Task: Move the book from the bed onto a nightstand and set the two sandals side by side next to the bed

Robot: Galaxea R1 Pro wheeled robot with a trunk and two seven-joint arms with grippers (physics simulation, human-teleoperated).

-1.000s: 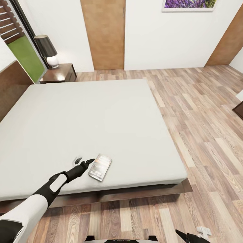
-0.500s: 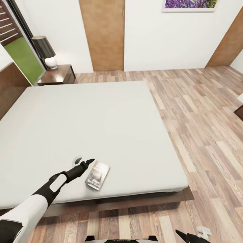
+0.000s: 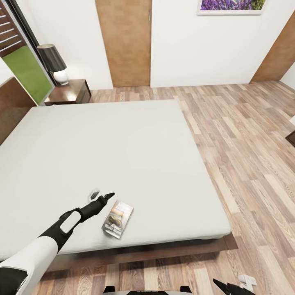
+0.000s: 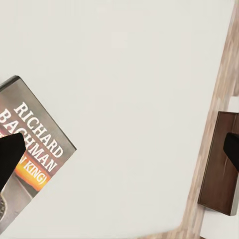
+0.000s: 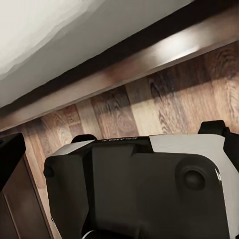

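Observation:
The book (image 3: pixel 118 219) lies flat on the off-white mattress of the bed (image 3: pixel 123 151), close to its near edge. Its cover reads "Richard Bachman" in the left wrist view (image 4: pixel 35 159). My left gripper (image 3: pixel 102 195) hovers open just beyond the book's far left corner, holding nothing. One dark fingertip (image 4: pixel 9 155) overlaps the cover in the left wrist view. A nightstand (image 3: pixel 69 92) stands at the bed's far left corner. My right gripper (image 3: pixel 234 285) hangs open and low by the floor at the bed's foot. The sandals are out of view.
A black-shaded lamp (image 3: pixel 53 61) sits on the nightstand. Brown doors (image 3: pixel 125 41) and a tall window (image 3: pixel 24 69) line the far walls. Open plank floor (image 3: pixel 250 155) runs right of the bed. The dark bed frame (image 5: pixel 124 64) passes above my base in the right wrist view.
The whole view has shifted: bed and book slid down the picture as the camera moved. My left gripper now sits further past the book's far corner. It holds nothing, as before.

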